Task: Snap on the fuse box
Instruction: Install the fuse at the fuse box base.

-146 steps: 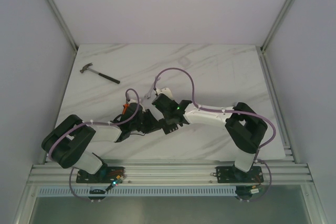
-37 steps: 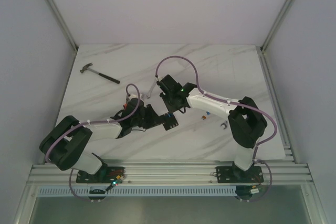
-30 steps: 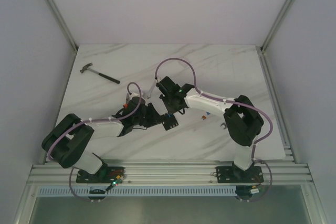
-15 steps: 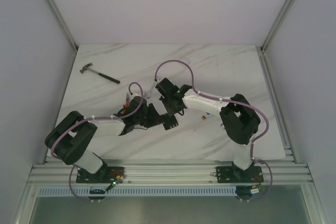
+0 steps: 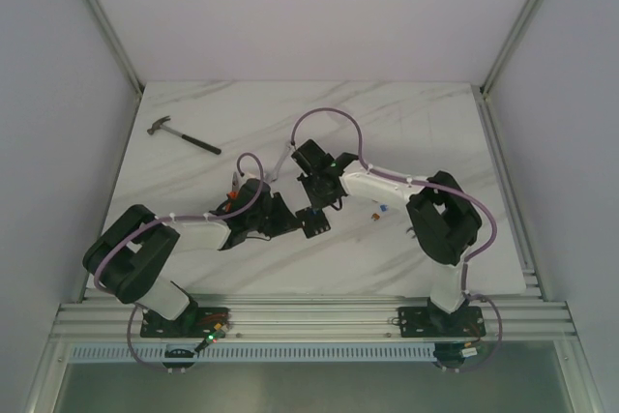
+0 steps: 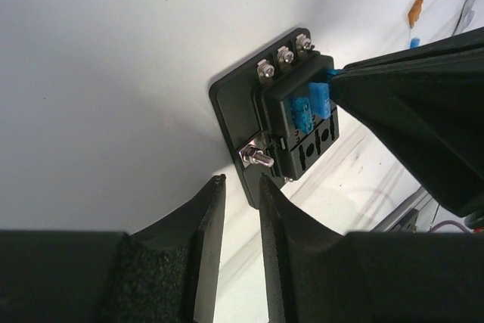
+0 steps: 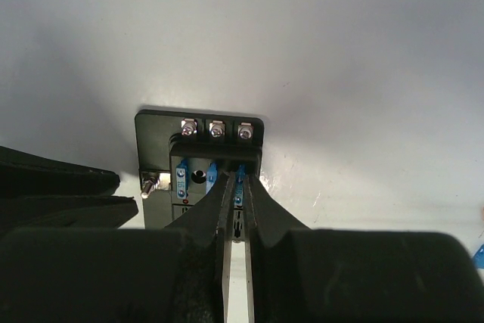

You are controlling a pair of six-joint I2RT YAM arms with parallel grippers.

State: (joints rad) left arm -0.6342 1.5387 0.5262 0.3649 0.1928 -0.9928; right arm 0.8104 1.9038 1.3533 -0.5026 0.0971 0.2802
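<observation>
My right gripper [image 7: 237, 176] pinches a blue fuse [image 6: 319, 100] in the black plastic fuse box [image 7: 155, 138]; left gripper [image 6: 242, 184] slightly open, empty

The far half of the table [image 5: 416, 123] lies open to a pass, with the hammer [image 5: 184, 137] lying near its far-left corner and a grey wrench behind the grippers. Around the fuse box [image 5: 314, 223] room is tight — the right gripper [image 7: 237, 179] bears down over its top face, fingers pinched on a blue fuse [image 6: 319, 99], and the left gripper [image 6: 240, 183] hovers just beside its stud side, jaws slightly apart. Small loose fuses [image 5: 379, 210] dot the table to the box's right.
</observation>
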